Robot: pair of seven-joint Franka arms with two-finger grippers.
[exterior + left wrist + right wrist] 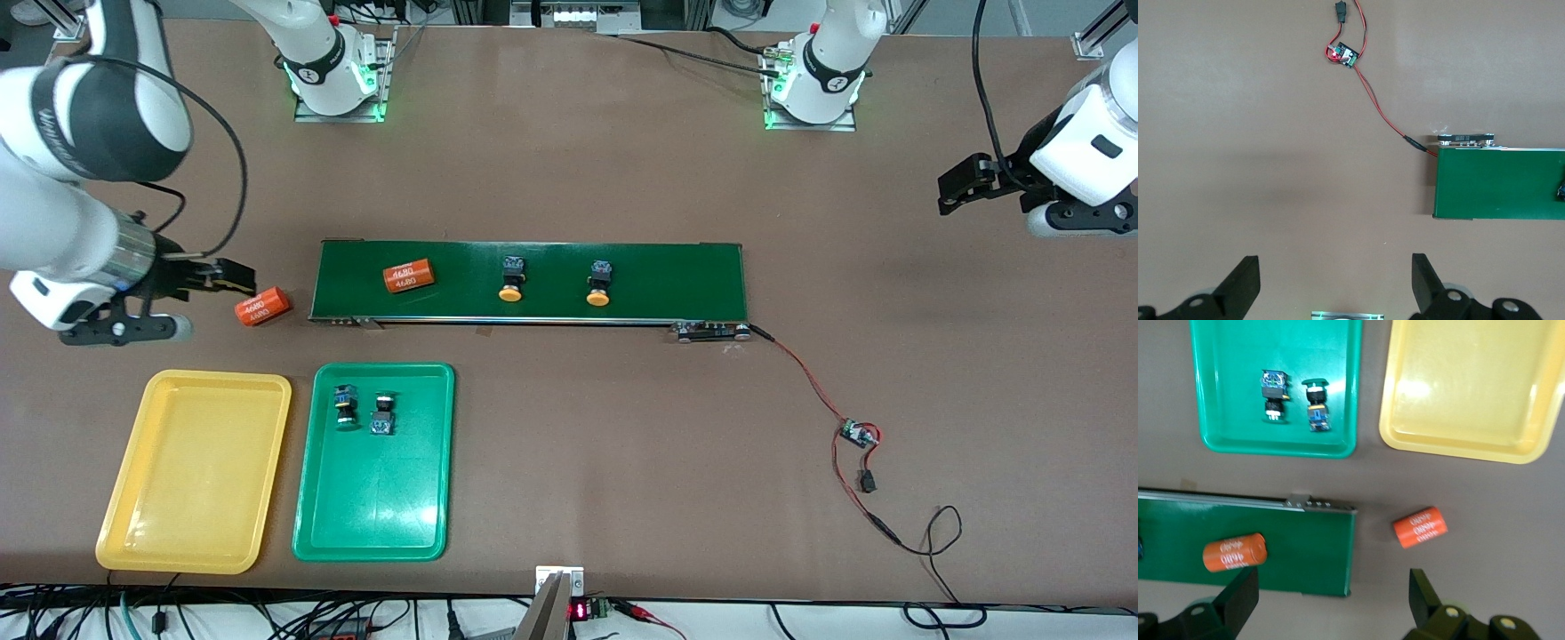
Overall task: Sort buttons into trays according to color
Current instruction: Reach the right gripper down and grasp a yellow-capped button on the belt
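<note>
Front view: both green-capped buttons [364,412] lie in the shallow green plastic tray [373,524]; the two yellow-capped buttons [510,277] sit on the dark green conveyor belt [676,276], the yellow plastic tray [191,533] bare. The yellow half remains.

Left wrist view: left tool [1336,283] wide open, empty, over bare bench, waiting.

Right wrist view: right tool [1334,600] open, empty, over the belt's end, beside an orange printed cylinder [1420,527]. Next it must reach a yellow-capped button.

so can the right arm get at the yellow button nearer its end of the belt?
Probably yes. The right gripper is open and empty off the conveyor belt, and the yellow button lies uncovered; only two orange cylinders lie between.
</note>
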